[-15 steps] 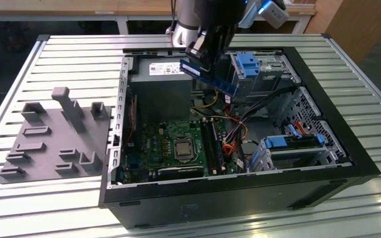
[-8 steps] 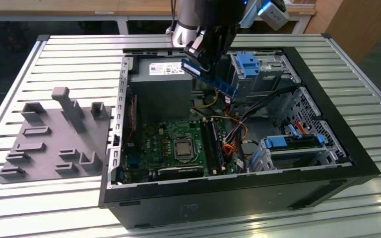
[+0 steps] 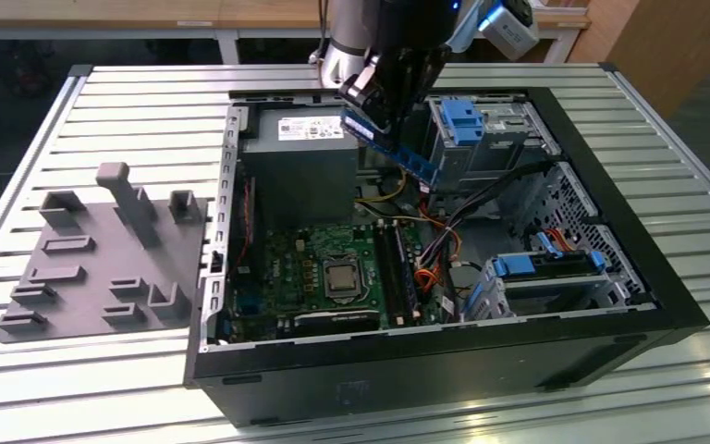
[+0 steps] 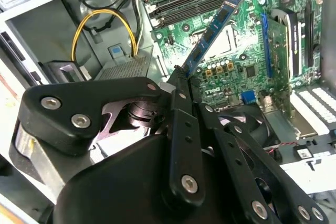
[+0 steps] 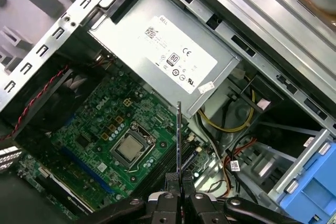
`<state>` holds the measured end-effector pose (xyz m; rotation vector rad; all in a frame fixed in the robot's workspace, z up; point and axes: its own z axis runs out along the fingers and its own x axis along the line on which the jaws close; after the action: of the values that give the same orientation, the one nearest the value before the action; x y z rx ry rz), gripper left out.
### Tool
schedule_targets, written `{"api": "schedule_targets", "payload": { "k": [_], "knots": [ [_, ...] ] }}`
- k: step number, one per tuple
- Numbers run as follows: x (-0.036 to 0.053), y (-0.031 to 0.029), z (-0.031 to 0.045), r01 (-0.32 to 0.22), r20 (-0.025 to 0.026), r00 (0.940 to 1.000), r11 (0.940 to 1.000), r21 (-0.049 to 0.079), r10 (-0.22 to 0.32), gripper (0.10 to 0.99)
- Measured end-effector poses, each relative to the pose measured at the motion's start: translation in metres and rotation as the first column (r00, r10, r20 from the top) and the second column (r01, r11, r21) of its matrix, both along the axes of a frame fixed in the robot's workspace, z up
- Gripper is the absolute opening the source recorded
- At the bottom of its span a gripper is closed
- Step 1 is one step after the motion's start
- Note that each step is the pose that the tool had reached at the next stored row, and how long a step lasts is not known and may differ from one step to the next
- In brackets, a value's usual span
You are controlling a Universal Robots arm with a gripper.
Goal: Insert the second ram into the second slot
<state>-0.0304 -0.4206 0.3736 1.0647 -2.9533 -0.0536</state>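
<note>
My gripper [image 3: 373, 113] hangs over the far part of the open computer case [image 3: 651, 277] and is shut on the second ram [image 3: 401, 153], a thin blue stick. The stick slopes down from the fingers towards the exterior view's right, well above the motherboard [image 3: 312, 268]. In the second wrist view the ram [image 4: 212, 30] sticks out from the gripper [image 4: 181, 74] over the green board [image 4: 247, 56], and the long black memory slots [image 4: 210, 1] lie beyond its tip. In the first wrist view the ram [image 5: 179, 140] is seen edge-on, rising from the gripper [image 5: 179, 182].
A grey power supply [image 3: 299, 157] with a white label fills the far corner of the case beside the gripper. Blue drive-bay latches [image 3: 460, 120] and cables [image 3: 454, 231] stand on the exterior view's right. A grey parts fixture [image 3: 103, 259] lies on the slatted table at the left.
</note>
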Motion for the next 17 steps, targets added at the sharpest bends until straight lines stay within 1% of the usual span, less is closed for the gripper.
{"api": "schedule_targets", "payload": {
  "k": [5, 9, 13, 17],
  "knots": [
    [0.0, 0.0, -0.0001, 0.05, 0.0, 0.9988, 0.9988, 0.0, -0.05, 0.133],
    [0.0, 0.0, -0.0002, 0.09, 0.0001, 0.996, 0.996, -0.001, -0.09, 0.133],
    [0.0, 0.0, -0.0003, 0.133, 0.0001, 0.9911, 0.9911, -0.001, -0.133, 0.133],
    [0.0, 0.0, -0.0004, 0.176, 0.0002, 0.9844, 0.9844, -0.002, -0.176, 0.133]
  ]
}}
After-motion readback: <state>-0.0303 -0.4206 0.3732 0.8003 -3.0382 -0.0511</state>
